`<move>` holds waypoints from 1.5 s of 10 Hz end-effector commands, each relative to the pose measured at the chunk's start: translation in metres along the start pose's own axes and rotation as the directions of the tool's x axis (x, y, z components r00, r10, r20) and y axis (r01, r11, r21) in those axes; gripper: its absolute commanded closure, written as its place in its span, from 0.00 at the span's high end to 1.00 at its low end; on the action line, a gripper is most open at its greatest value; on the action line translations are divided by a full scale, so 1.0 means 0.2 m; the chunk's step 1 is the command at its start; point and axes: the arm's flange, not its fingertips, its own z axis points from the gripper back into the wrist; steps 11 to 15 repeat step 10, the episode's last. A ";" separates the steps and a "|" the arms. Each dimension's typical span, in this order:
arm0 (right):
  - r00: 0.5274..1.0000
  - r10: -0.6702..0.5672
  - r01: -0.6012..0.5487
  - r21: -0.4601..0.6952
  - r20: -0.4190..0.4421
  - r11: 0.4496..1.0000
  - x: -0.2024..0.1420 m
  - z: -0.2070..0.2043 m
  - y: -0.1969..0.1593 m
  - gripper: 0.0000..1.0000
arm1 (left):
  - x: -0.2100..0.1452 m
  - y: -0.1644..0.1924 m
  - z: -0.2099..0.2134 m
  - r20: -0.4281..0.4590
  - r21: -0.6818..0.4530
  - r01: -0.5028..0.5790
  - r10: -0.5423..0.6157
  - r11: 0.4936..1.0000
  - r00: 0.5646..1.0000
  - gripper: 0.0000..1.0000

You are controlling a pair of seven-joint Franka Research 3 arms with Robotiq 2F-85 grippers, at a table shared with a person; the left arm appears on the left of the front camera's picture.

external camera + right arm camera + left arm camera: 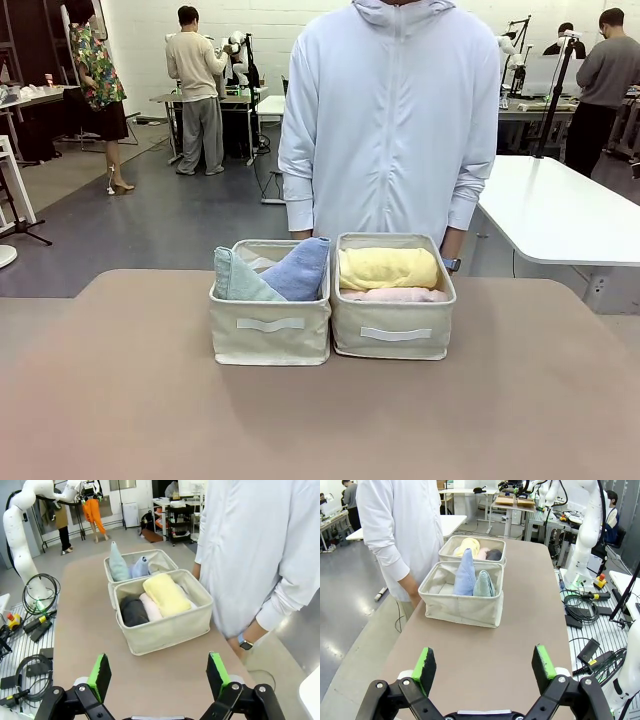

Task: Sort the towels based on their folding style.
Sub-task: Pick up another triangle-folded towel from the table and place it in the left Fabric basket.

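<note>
Two beige fabric bins stand side by side mid-table. The left bin [268, 340] holds the cone-shaped towels, a pale green-grey one [238, 280] and a periwinkle blue one [300, 268]. The right bin [393, 342] holds the rolled towels: a yellow towel [388, 268] on top, a pink towel [398, 295] under it, and a dark grey towel [134, 611] beside them. My left gripper [485, 666] is open above bare table, well short of the bins. My right gripper [159, 676] is open too, with nothing between its fingers.
A person in a white zip jacket [390, 120] stands at the table's far edge right behind the bins, hands down beside them. Bare table [320, 430] stretches in front of the bins. Cables and the arm bases lie beside the table.
</note>
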 end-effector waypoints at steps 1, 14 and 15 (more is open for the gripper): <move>1.000 0.007 -0.008 0.010 0.013 1.000 0.01 0.00 -0.01 1.00 | 0.01 -0.02 0.00 -0.011 0.002 -0.001 0.001 1.000 1.000 1.00; 1.000 0.007 -0.008 0.010 0.013 1.000 0.01 0.00 -0.01 1.00 | 0.01 -0.02 0.00 -0.011 0.002 -0.001 0.001 1.000 1.000 1.00; 1.000 0.007 -0.008 0.010 0.013 1.000 0.01 0.00 -0.01 1.00 | 0.01 -0.02 0.00 -0.011 0.002 -0.001 0.001 1.000 1.000 1.00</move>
